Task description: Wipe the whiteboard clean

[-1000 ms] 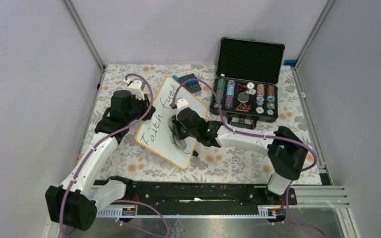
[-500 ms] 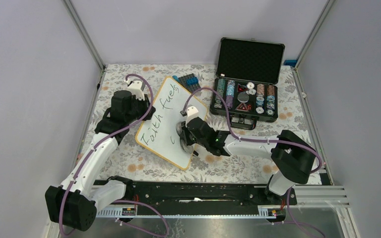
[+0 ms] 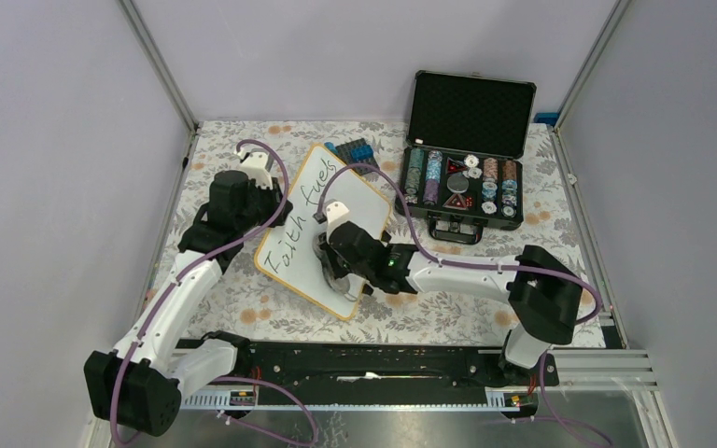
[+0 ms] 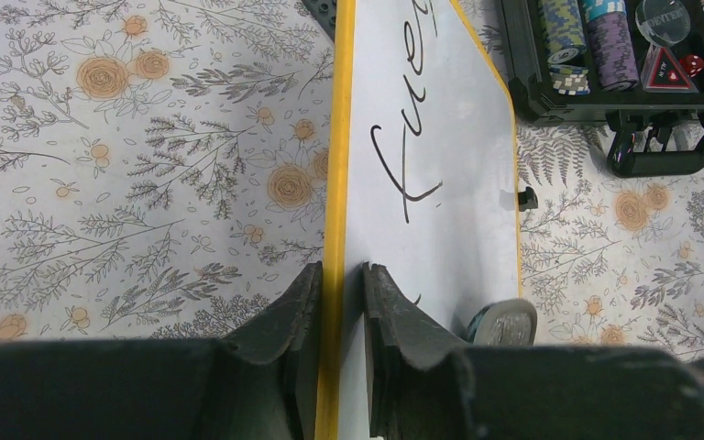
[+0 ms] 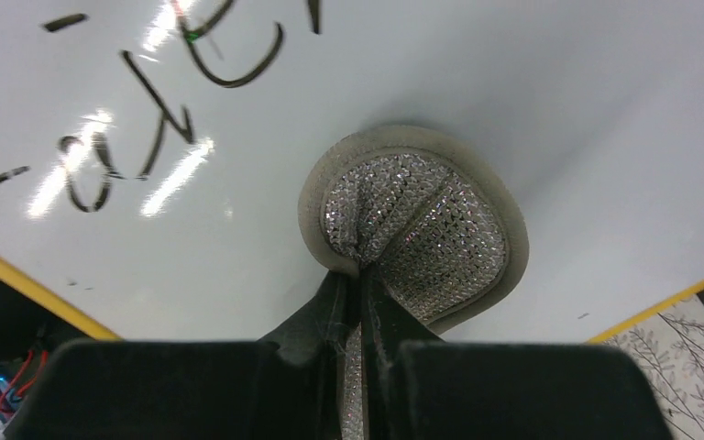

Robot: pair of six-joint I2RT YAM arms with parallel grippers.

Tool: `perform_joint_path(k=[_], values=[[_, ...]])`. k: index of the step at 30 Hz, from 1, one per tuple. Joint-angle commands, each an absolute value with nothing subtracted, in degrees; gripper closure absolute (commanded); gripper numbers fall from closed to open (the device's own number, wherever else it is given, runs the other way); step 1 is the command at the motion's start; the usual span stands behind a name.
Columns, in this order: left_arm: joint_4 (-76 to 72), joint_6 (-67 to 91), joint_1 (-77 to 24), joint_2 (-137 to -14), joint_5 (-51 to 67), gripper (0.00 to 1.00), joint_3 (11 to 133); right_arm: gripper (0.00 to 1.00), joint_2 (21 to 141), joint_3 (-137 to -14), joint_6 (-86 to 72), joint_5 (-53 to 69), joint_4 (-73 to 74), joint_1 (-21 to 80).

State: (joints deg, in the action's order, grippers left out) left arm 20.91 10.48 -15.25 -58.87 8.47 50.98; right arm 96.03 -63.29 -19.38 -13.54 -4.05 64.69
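Whiteboard (image 4: 449, 137) edge between clamped left fingers (image 4: 282, 319); right fingers (image 5: 316, 323) tight on pad (image 5: 422, 220) against it

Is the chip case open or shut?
Open: the chip case has its foam-lined lid raised upright, and the chips inside show.

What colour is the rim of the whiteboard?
Orange-yellow rim on the whiteboard, clearest in the left wrist view.

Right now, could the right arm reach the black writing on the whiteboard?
Probably yes: the right gripper presses its eraser pad on the whiteboard, and only bare board separates it from the writing.
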Motion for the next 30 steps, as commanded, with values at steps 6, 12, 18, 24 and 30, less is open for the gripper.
perform_joint_path(k=[6,12,18,24,30], values=[[22.06,10.20,-17.27,-59.19,10.29,1.00,50.38,1.00,95.55,-55.42,-22.91,-9.47,-11.30,67.70],[22.09,10.20,-17.40,-58.85,10.24,1.00,50.56,1.00,92.77,-43.98,-27.18,-9.08,-11.21,67.75],[22.04,10.20,-17.40,-58.68,10.18,1.00,50.64,1.00,88.76,-43.11,-27.26,-11.22,-9.38,67.74],[22.09,10.24,-17.48,-59.49,10.54,1.00,50.60,1.00,92.15,-55.17,-23.43,-7.43,-8.78,67.77],[21.99,10.24,-17.57,-58.98,9.93,1.00,50.45,1.00,94.56,-64.84,-20.45,-6.00,-9.50,67.79]])
